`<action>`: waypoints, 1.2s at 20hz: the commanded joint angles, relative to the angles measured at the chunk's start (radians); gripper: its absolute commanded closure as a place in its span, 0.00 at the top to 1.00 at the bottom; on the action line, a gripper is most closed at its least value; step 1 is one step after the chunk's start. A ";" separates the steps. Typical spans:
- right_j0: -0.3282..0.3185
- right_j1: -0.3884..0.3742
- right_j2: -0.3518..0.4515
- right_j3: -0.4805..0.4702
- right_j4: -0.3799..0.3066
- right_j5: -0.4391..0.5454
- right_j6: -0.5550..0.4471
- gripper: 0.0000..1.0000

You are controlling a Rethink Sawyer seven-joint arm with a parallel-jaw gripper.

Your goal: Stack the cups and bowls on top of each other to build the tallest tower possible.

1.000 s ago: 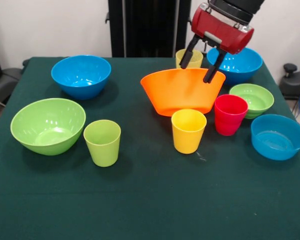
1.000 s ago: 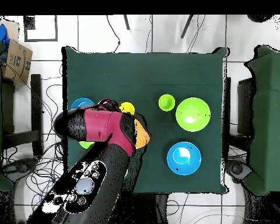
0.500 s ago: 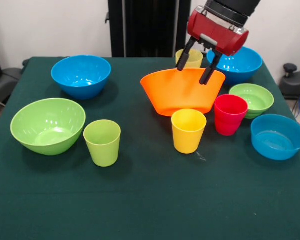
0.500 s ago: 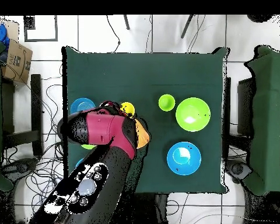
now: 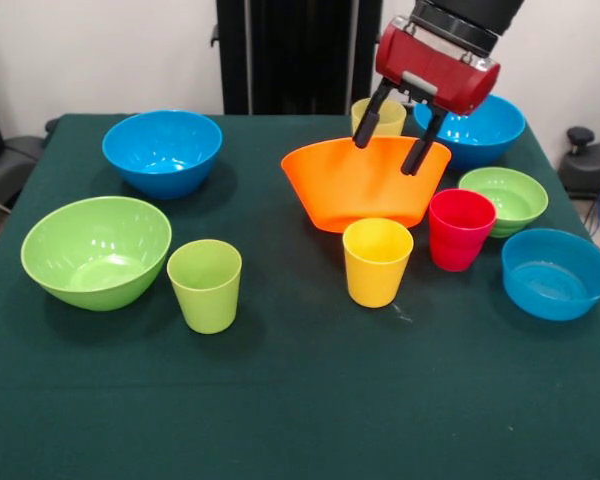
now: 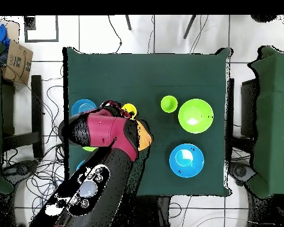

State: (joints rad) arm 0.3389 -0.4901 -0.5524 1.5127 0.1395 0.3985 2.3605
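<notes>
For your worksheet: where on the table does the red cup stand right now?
In the front view the red cup stands right of centre, between the orange bowl on its left and the small green bowl on its right. The bright yellow cup stands nearer the camera.

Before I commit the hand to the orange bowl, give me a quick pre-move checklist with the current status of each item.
1. Hand open: ok, fingers spread.
2. Hand over the large orange plastic bowl: ok, fingertips above its near side.
3. Rim between the fingers: not yet, the fingers are above it.
4. Orange bowl empty, nothing stacked yet: ok.
5. Clearance nearby: not ok, the pale yellow plastic cup and medium blue plastic bowl stand close behind.
6. Bright yellow plastic cup and red plastic cup upright: ok.
</notes>
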 commanded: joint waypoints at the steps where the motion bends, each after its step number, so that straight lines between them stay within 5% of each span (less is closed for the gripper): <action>1: 0.042 0.072 0.060 0.026 -0.018 0.164 0.111 1.00; 24: 0.054 0.036 0.072 0.093 -0.022 0.269 0.101 1.00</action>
State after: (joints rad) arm 0.3937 -0.4755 -0.5525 1.5282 0.1403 0.5722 2.3605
